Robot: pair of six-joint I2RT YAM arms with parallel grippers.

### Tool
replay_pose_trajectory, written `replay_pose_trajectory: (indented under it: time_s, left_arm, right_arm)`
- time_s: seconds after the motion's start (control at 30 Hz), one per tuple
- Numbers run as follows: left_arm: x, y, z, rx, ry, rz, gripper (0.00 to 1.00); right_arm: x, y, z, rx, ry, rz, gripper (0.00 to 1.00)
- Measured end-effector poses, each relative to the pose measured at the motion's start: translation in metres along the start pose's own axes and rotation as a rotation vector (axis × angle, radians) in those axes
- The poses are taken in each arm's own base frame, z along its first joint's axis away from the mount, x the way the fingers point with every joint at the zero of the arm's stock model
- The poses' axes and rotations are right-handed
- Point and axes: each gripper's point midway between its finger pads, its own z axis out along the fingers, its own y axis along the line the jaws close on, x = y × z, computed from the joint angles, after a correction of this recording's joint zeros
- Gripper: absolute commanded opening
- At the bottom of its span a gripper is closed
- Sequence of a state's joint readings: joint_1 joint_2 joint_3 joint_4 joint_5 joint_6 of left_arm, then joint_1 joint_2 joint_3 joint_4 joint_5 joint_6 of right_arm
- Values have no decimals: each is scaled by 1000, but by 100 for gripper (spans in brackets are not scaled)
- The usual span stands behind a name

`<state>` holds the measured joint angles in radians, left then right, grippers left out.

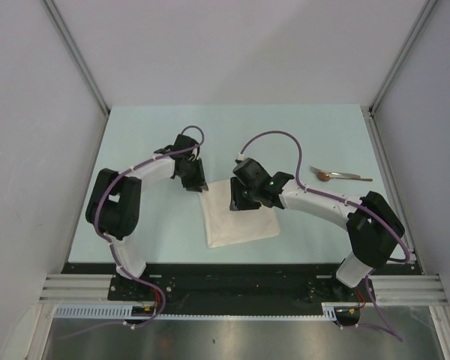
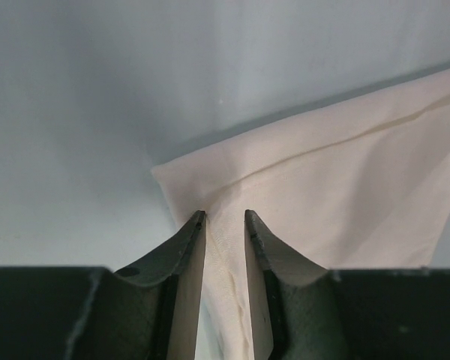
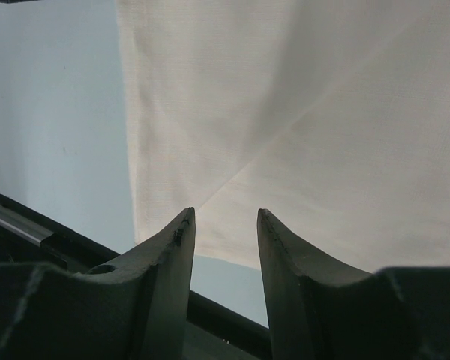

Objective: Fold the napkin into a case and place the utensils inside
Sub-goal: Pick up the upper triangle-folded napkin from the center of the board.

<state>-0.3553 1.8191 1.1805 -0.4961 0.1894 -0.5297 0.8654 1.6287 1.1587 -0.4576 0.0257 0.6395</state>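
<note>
Overhead light: bright, soft and even from above; the pale table [image 1: 300,135] shows no glare.
Shadows: faint and short in the top view; a grey band runs along the napkin [image 2: 345,172] edge in the left wrist view.
Wrist views: dimmer, with the cloth reading cream and its weave sharp in the right one.
Foreground: the left gripper [image 2: 225,216] is dark, slightly soft, with little detail.
Frame edges: the walls lean outward overhead.

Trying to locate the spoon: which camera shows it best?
The top external view: the spoon lies whole on the table, right of the napkin. Neither wrist view shows it, only napkin and table.
</note>
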Motion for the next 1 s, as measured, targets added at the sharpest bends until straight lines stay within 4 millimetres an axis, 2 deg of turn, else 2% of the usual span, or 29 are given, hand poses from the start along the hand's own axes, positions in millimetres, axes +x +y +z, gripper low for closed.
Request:
replay_pose_trajectory:
  time_s: [0.1,0.17,0.23,0.47,0.67,0.83,1.0]
  left_arm:
    - [1,1,2,-5,4,0,22]
    - [0,1,3,-7,5,-1,7]
    - [-1,1,3,-8,2,0,0]
    - [-10,0,0,-21,-24,10,0]
    - [-13,9,-1,-72,-40,8,0]
    - [-22,12,-6,-92,-62,-1,0]
    - [-23,13,-6,-95,-63,-4,0]
  right_arm:
    - [2,1,1,-5,2,1,44]
    - [2,1,1,-8,3,3,44]
    - [2,1,2,-10,1,6,43]
    - [4,1,3,-16,6,9,43]
    - [6,6,3,-32,7,7,43]
    - [13,18,5,-55,26,-16,44]
    - [19,42,16,-71,54,-56,45]
